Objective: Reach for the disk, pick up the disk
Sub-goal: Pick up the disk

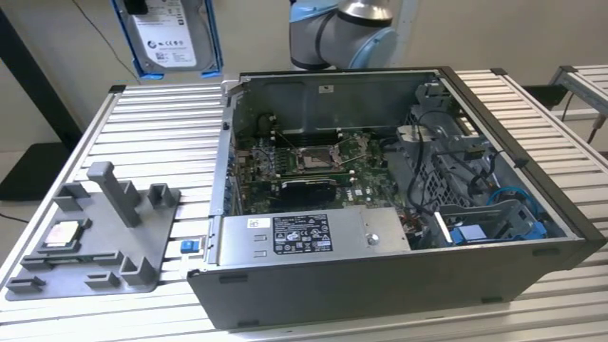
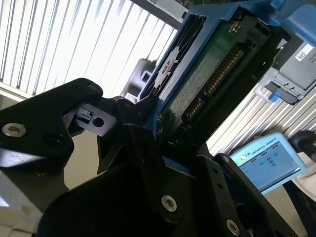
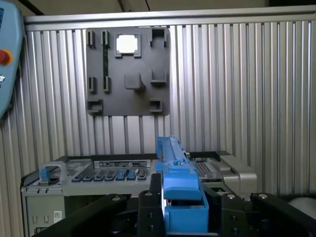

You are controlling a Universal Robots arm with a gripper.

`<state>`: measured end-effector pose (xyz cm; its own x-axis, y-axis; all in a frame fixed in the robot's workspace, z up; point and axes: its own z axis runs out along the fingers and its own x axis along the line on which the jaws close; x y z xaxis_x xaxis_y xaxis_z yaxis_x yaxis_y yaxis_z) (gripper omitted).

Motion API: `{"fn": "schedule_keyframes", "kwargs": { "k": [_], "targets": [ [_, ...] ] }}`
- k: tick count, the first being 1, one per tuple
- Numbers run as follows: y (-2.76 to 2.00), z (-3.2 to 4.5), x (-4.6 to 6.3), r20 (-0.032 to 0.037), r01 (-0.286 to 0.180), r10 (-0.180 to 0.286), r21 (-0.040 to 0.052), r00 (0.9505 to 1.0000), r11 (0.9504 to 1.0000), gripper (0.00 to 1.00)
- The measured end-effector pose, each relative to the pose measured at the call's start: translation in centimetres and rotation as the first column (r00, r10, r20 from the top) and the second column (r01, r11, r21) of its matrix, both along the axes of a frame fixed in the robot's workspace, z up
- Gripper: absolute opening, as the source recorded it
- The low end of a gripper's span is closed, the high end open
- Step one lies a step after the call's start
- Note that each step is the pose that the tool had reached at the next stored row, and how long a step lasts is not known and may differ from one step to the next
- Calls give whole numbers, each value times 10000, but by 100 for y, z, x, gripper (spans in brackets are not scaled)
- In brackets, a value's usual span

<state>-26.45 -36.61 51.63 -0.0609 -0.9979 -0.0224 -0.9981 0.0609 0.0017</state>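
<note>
1. The bench [image 1: 161,135] is a wide top of ribbed metal slats and carries everything else.
2. An open computer case [image 1: 380,285] lies on its side on the bench, toward the exterior view's right. Its board, cables and a labelled silver box are exposed.
3. The robot arm [image 1: 347,35] shows behind the far wall of the case as a grey and light blue joint.
4. A grey plastic tray [image 1: 95,235] with upright posts and pockets lies flat on the bench at the exterior view's left, apart from the case.
5. The disk [image 1: 174,35] is up in the air, clear of the bench, above its far edge on the exterior view's left. It stands upright with its white label facing that camera and blue rails down both sides. The second wrist view shows its green circuit side [image 2: 207,74], and the first wrist view shows one blue rail edge-on [image 3: 175,168].
6. The gripper [image 3: 181,200] pinches the disk, with black fingers pressed against the blue rail from both sides.
7. A handheld control screen [image 2: 269,160] with a pale blue frame lies off to one side.
8. A small square silver chip [image 1: 65,231] sits in a pocket of the tray.
9. A tiny blue latch is attached to the silver box by its handle, at the case's near left corner.
</note>
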Motion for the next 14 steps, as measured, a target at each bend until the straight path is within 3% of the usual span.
{"fn": "schedule_keyframes", "kwargs": {
  "k": [14],
  "targets": [
    [0,0,438,-1,0,0,0,10000,10000,0]
  ]
}}
